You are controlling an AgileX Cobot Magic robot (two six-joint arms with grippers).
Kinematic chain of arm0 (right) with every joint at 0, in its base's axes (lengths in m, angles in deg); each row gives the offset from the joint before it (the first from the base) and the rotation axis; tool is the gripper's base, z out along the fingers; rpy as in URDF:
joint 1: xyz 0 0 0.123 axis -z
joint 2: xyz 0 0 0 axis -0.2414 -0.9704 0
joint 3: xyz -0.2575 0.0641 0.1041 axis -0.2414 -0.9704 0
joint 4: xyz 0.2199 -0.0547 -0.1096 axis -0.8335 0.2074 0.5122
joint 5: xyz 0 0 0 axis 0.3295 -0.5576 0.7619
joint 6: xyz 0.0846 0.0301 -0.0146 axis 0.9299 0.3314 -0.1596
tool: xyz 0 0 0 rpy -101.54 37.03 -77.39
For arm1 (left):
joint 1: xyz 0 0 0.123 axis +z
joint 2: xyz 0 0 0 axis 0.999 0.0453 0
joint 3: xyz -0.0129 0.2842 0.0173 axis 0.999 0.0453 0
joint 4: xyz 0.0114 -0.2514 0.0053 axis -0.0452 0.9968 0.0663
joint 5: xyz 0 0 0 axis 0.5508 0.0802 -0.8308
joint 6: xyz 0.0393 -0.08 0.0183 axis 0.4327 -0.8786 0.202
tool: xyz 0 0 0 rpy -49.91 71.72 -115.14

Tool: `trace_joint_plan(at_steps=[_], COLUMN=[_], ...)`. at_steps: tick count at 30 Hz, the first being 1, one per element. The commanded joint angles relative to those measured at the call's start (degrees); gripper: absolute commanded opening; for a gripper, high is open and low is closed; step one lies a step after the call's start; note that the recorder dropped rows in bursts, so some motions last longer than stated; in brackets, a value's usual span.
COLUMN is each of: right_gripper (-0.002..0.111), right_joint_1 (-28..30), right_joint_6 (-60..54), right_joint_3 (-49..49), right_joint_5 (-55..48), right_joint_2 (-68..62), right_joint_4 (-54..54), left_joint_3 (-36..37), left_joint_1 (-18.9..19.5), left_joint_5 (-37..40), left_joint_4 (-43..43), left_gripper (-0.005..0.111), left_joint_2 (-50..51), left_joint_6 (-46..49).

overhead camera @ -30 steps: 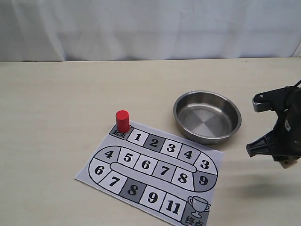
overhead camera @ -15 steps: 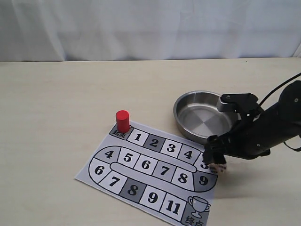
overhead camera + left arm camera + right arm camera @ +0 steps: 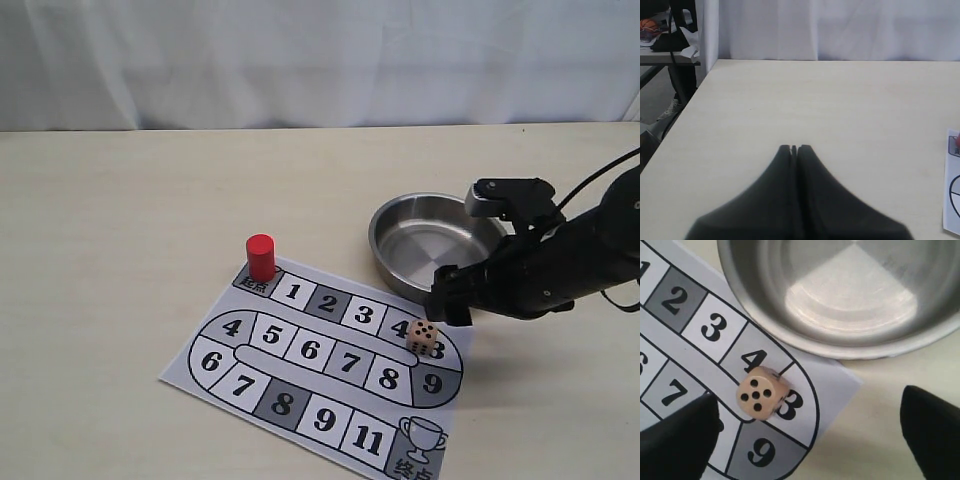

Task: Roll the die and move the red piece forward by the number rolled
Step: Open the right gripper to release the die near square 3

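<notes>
The die (image 3: 422,337) lies on the paper game board (image 3: 322,418), across the line between the squares marked 4 and 3, with five pips facing up. The right wrist view shows the die (image 3: 760,391) just beside one finger of my right gripper (image 3: 809,397), which is open and empty. In the exterior view my right gripper (image 3: 448,298) hovers just above and right of the die, by the bowl's near rim. The red piece (image 3: 260,257) stands upright on the start square at the board's far left corner. My left gripper (image 3: 794,148) is shut and empty over bare table.
A round steel bowl (image 3: 430,250) sits empty just beyond the board's right end, partly under my right arm; it fills the upper right of the right wrist view. The board's edge (image 3: 952,200) shows in the left wrist view. A white curtain backs the table.
My right arm swung in from the table's right edge carrying the die, then opened. The die dropped onto the board and now rests with five up. The red piece has not moved.
</notes>
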Motion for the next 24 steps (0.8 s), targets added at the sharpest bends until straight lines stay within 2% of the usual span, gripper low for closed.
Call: trace_joint_plan(at_steps=[1, 6, 8, 16, 24], right_gripper=[0.090, 0.090, 0.086, 0.050, 0.008], right_joint_1=[0.34, 0.34, -0.05, -0.05, -0.71], right_joint_6=[3.34, 3.34, 3.21, 3.21, 3.31], right_joint_3=[-0.13, -0.13, -0.13, -0.13, -0.13], right_joint_5=[-0.75, -1.08, -2.02, -4.87, -6.57], right_joint_2=[0.51, 0.51, 0.51, 0.51, 0.51], right_joint_4=[5.10, 5.10, 5.10, 4.91, 4.24], left_joint_3=[0.11, 0.11, 0.11, 0.11, 0.11], left_joint_1=[-0.01, -0.01, -0.01, -0.01, -0.01], left_joint_5=[-0.69, -0.69, -0.69, -0.69, -0.69], left_joint_4=[0.01, 0.01, 0.01, 0.01, 0.01], left_gripper=[0.000, 0.000, 0.000, 0.000, 0.000], left_joint_2=[-0.06, -0.06, -0.06, -0.06, -0.06], left_joint_6=[-0.32, -0.32, -0.32, -0.32, -0.32])
